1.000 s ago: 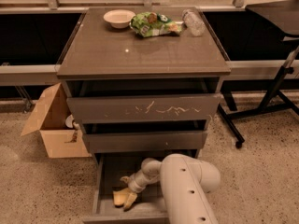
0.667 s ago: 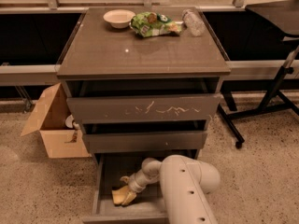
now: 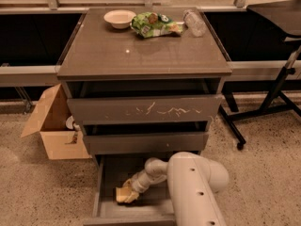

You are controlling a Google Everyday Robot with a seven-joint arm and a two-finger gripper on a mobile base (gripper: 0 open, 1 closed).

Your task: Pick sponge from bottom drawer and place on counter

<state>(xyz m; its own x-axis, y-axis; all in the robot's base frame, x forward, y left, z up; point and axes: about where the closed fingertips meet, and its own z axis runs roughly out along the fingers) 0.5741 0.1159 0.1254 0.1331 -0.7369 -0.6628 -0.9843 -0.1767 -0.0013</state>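
While the gripper [image 3: 133,188] is reaching into the open bottom drawer [image 3: 113,171], meeting the sponge [image 3: 123,195] at its left, its hold cannot be told; lifting loosely is risking a drop.

Down in the bottom drawer [image 3: 112,171], the gripper [image 3: 132,191] has come up a little since a second ago, so its tip now shows a shade higher in the view and further from the drawer's front edge. The sponge [image 3: 123,195] has shifted with it. Earlier it lay lower and flatter, nearer the front left of the drawer; now it sits tilted right against the gripper's tip with its pale upper edge raised. The move is slight, and whether the sponge has left the drawer floor cannot be told.
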